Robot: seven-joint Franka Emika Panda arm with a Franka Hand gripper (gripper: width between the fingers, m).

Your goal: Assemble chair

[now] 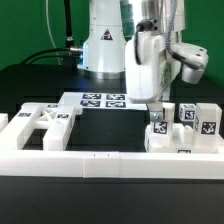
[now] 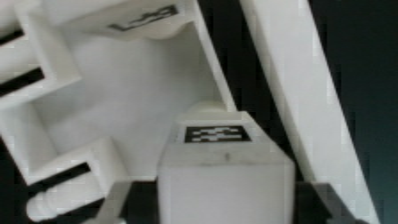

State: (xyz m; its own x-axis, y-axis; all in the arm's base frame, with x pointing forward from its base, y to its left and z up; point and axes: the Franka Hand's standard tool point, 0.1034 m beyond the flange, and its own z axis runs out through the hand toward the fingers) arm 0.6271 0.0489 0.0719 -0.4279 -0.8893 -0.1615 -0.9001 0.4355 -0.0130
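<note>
My gripper (image 1: 151,103) hangs over the right part of the table, at a white blocky chair piece (image 1: 157,128) with a tag on it. In the wrist view that tagged piece (image 2: 217,150) lies between my fingers (image 2: 121,195). The gripper (image 2: 224,205) is partly closed and holds the tagged piece. A larger flat white chair part (image 2: 116,90) with slots lies beside the piece. Two more tagged blocky pieces (image 1: 186,113) (image 1: 207,122) stand to the exterior view's right. A white part with cut-outs (image 1: 45,125) lies at the left.
The marker board (image 1: 103,100) lies at the back middle in front of the robot base (image 1: 105,45). The long white border rail (image 1: 100,160) runs along the front, close below the pieces. A long white strip (image 2: 294,60) runs beside the piece in the wrist view.
</note>
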